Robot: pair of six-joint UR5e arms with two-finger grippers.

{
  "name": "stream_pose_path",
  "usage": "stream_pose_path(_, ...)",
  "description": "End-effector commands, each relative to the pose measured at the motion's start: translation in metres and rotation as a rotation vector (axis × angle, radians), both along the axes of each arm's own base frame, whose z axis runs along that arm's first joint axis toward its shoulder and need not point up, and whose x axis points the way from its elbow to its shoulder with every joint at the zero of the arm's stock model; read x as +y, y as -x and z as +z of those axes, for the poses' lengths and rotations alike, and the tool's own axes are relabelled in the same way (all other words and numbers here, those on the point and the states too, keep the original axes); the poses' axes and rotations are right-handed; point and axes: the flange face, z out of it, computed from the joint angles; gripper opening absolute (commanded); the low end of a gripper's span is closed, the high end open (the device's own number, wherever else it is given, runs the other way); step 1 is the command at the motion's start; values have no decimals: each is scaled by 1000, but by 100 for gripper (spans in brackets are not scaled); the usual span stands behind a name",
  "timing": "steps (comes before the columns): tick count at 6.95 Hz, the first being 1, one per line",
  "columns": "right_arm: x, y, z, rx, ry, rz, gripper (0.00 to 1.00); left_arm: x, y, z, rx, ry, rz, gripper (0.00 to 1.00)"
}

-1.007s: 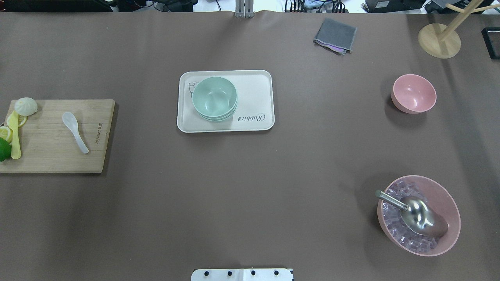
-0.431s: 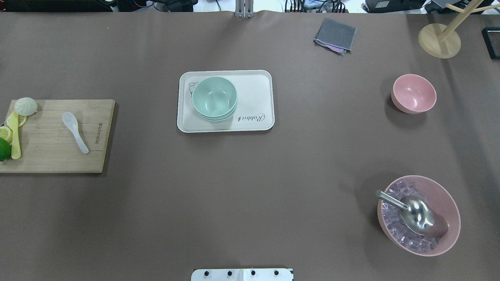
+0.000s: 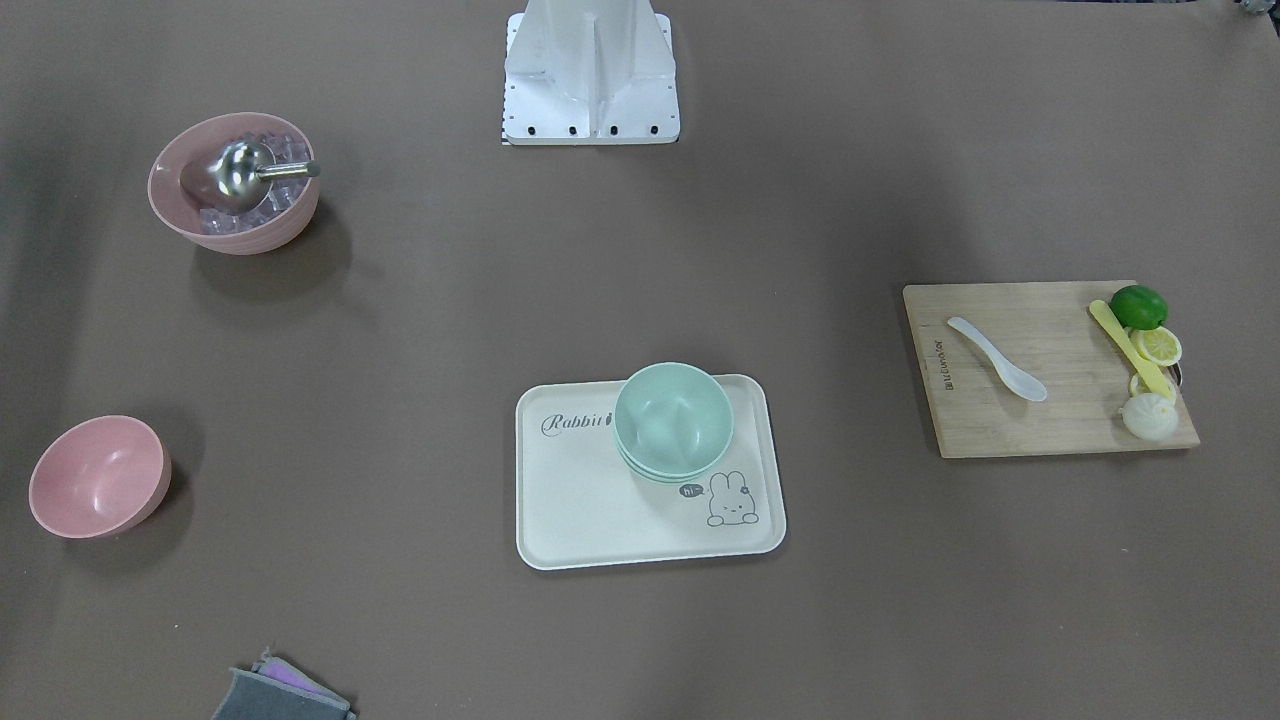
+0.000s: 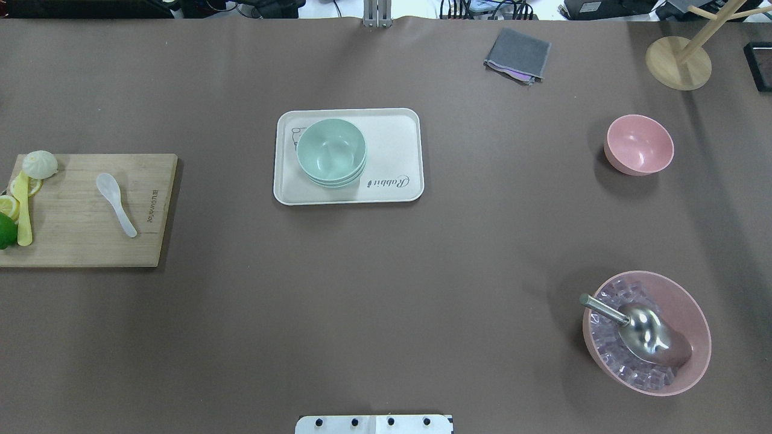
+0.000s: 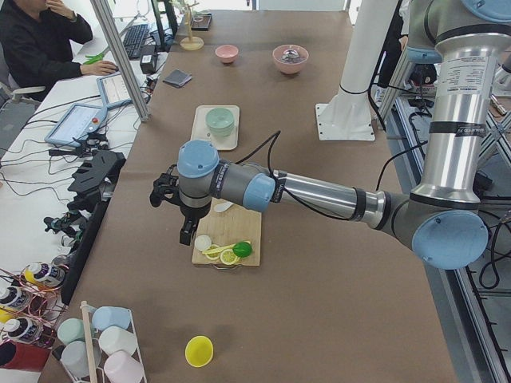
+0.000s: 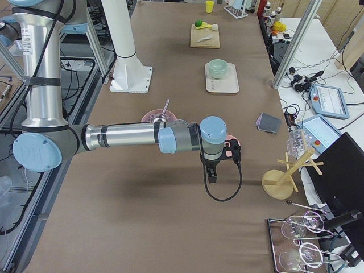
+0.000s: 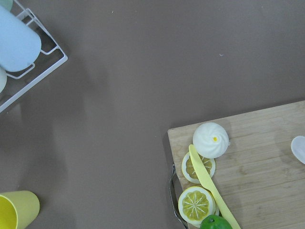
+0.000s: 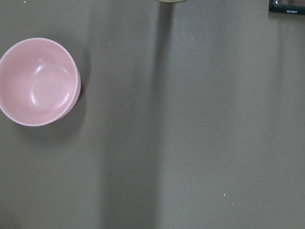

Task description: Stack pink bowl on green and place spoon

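The small pink bowl stands upright on the table at the right; it also shows in the right wrist view. The mint-green bowls sit nested on a cream tray at the centre. The white spoon lies on a wooden cutting board at the left. My left gripper hovers beyond the board's outer end; my right gripper hovers near the pink bowl. Both show only in the side views, so I cannot tell if they are open or shut.
A larger ribbed pink bowl holds ice cubes and a metal scoop at the near right. Lemon slices, a lime, a bun and a yellow utensil lie on the board's left end. A grey cloth and a wooden stand are at the far right.
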Motion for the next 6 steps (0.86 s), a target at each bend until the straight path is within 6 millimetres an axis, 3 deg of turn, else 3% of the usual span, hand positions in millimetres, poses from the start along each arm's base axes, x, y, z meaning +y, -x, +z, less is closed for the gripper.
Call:
stream_pose_path(1,-34,28,-31,5,-78,-50,100,-9,-23,-14,17,20,-3,98)
stream_pose_path(2,-38,36,-40,-14,-140,-61,100,-12,-32,-18,19,23,3,98)
stream_pose_path(3,-48,64,-45,-32,-123,-54,100,-13,-36,-22,15,-4,11,98)
stream_pose_path(4,-68,89,-65,-54,-88,-18,100,-13,-36,-20,21,-22,2,98)
stream_pose_path(6,-99,164,-67,-27,-50,33,100,-15,-42,-25,42,14,-40,98)
